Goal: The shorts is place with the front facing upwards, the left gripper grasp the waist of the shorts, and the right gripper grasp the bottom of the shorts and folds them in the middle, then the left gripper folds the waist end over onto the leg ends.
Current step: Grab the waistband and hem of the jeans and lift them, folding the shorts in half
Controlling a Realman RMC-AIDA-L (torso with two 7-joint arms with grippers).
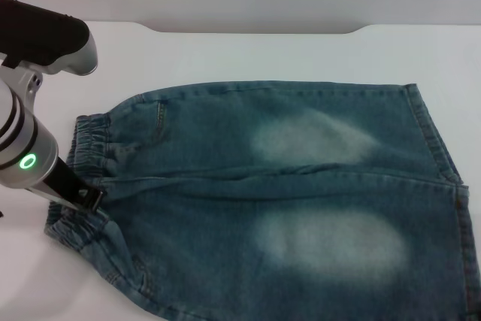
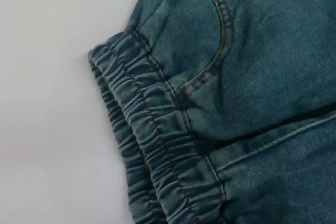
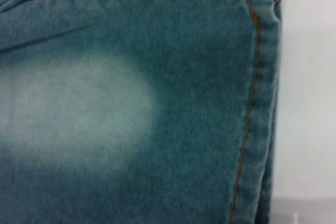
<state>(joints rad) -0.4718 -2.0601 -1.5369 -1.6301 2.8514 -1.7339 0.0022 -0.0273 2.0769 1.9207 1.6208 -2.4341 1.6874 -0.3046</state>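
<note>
Blue denim shorts (image 1: 301, 186) lie flat on the white table, front up. Their elastic waist (image 1: 92, 139) is at the left and the leg ends (image 1: 440, 148) at the right. My left gripper (image 1: 92, 199) is down at the middle of the waist edge, its dark tip touching the cloth. The left wrist view looks close onto the gathered waistband (image 2: 157, 145) and a front pocket seam (image 2: 223, 40). Filling the right wrist view are a faded leg panel (image 3: 79, 108) and the stitched hem (image 3: 257, 103). The right gripper's dark tip just shows at the near right corner of the head view.
White table (image 1: 263, 58) surrounds the shorts, with bare surface behind them and to the left of the waist. The table's back edge (image 1: 255, 29) runs across the far side. The shorts reach the right and near borders of the head view.
</note>
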